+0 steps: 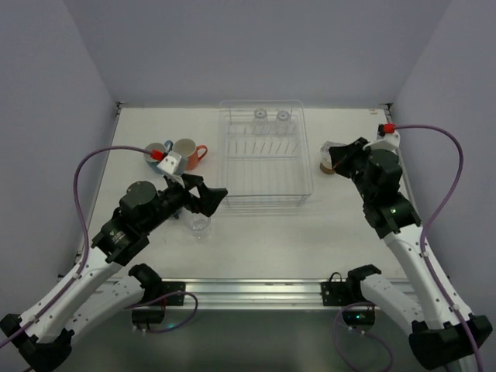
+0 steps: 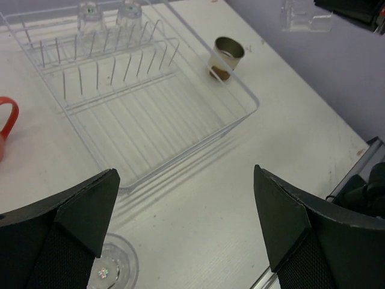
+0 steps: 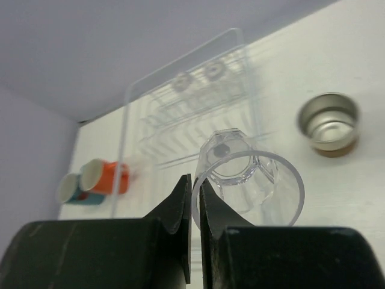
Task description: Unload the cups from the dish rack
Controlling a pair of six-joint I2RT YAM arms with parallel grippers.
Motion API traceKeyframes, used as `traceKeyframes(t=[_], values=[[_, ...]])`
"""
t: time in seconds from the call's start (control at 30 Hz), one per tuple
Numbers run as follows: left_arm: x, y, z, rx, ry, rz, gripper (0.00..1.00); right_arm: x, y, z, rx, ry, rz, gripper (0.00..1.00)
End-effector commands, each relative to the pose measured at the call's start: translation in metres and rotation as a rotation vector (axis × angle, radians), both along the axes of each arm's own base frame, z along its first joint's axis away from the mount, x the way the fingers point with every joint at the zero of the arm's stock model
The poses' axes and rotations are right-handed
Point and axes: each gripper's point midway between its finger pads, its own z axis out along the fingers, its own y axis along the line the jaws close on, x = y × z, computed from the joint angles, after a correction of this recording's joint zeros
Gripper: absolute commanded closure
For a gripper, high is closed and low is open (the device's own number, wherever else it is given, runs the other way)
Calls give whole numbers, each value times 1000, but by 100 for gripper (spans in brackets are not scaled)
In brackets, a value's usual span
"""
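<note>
The dish rack stands mid-table with two clear tumblers upside down at its far end. My right gripper, right of the rack, is shut on the rim of a clear tumbler held off the table. A brown cup stands just beside it. My left gripper hangs open and empty by the rack's near left corner. Another clear tumbler stands on the table below its left finger.
An orange mug and a blue mug stand together on the table left of the rack. Walls enclose the table at the left, back and right.
</note>
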Motion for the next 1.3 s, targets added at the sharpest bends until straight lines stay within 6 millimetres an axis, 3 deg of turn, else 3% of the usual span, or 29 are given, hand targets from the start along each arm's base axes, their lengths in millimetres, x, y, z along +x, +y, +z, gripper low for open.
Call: traceKeyframes(t=[0.0, 0.07, 0.23, 0.47, 0.57, 0.9, 1.07, 1.27], values=[[0, 16, -38, 168, 21, 24, 0, 7, -69, -31, -301, 183, -259, 100], [-3, 12, -39, 161, 18, -6, 0, 19, -97, -52, -366, 306, -337, 100], [-16, 0, -36, 152, 3, -83, 0, 32, -128, -106, -432, 520, -371, 100], [-24, 3, -34, 158, -17, -68, 0, 49, -124, -179, -368, 679, -299, 100], [-25, 3, -34, 157, -18, -66, 0, 57, -123, -201, -368, 727, -277, 100], [-23, 1, -39, 170, -3, -68, 0, 55, -116, -219, -354, 770, -234, 98], [-20, 1, -42, 178, 5, -61, 0, 50, -117, -223, -369, 787, -229, 79], [-13, 2, -50, 199, 33, -46, 0, 50, -116, -210, -359, 746, -233, 61]])
